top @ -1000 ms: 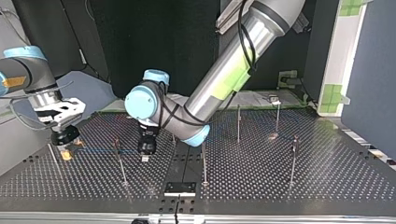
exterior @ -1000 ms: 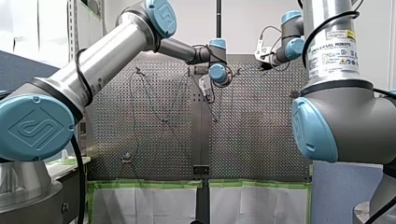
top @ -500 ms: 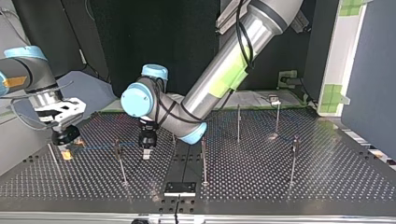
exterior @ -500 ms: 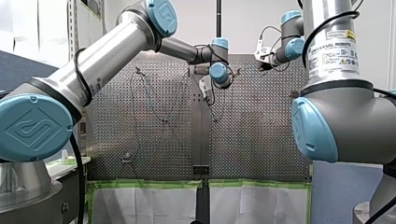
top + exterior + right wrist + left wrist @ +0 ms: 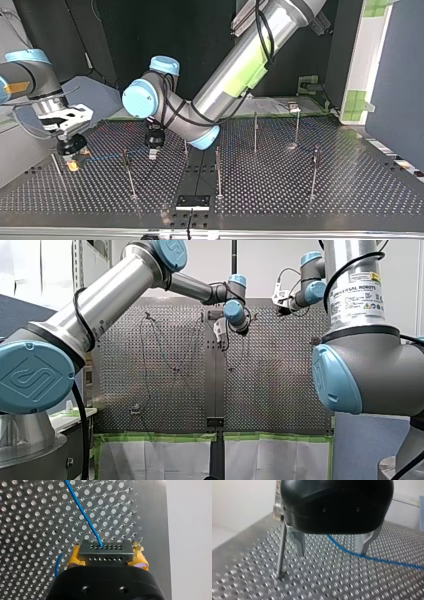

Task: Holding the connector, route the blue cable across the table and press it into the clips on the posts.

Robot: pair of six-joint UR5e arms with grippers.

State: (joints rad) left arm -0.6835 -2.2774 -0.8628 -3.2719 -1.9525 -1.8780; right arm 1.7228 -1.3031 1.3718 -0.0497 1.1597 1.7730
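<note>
My right tool (image 5: 107,558) clenched on connector (image 5: 105,551), my left tool (image 5: 332,553) released, fingers (image 5: 299,541) spread over cable (image 5: 372,559), post (image 5: 281,550) just beside, on table (image 5: 324,585)

Even bright light; the table (image 5: 352,585) glints, blurred near the left wrist camera.

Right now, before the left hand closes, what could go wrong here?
1. The open left hand hangs over the blue cable, which runs off toward one side of it. Closing may miss the cable or push it aside.
2. A thin post stands right beside that hand, so a sideways move might hit it.
3. The right hand grips the connector only at its ends. A hard pull on the cable could tilt it.
</note>
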